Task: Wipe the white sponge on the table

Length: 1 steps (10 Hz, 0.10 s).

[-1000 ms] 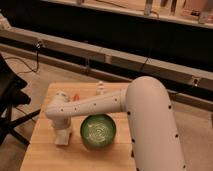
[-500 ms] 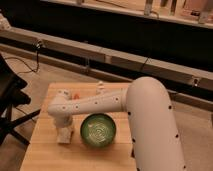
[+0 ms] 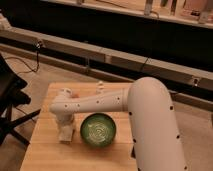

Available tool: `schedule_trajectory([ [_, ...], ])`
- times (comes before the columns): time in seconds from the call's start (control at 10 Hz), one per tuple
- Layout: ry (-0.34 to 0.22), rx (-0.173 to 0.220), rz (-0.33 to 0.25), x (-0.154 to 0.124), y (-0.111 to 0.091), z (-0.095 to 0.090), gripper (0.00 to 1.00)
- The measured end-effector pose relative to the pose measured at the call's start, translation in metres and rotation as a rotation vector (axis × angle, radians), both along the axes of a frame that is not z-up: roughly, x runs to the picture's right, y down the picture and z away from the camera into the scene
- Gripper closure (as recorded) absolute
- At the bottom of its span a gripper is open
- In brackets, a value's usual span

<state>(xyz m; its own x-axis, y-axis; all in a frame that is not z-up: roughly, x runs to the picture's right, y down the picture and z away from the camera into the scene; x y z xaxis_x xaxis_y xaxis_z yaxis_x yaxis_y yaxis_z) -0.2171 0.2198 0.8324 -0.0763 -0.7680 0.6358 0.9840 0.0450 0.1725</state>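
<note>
Hand point(image 3: 65, 131) is down at the left-centre of the frame, pressed toward the table point(image 3: 45, 155), just left of the green bowl point(image 3: 99, 130). The white sponge point(image 3: 65, 135) shows as a pale block under the hand, on the table top near the bowl's left rim. Can't tell whether the hand is clenched on it or only pushing down; the wrist hides the contact.

Handling, my read: sponge is light, soft, compressible, not fragile. It will squash and may drag or roll under sideways force. Best held across its short sides, low, with steady downward pressure.

Against the earlier frame: hand and sponge sit slightly further right and higher in the frame, closer to the bowl. Bowl itself unmoved. Small white bottle-like figure point(image 3: 100, 88) at the table's far edge, centre frame, also unmoved. Something orange point(image 3: 76, 93) peeks behind the arm point(image 3: 100, 102).
</note>
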Motion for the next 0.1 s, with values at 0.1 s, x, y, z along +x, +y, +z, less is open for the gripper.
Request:
schedule_trajectory([
  [0.1, -0.005, 0.0, 0.0, -0.0008, 0.0011, -0.0014, 1.0],
])
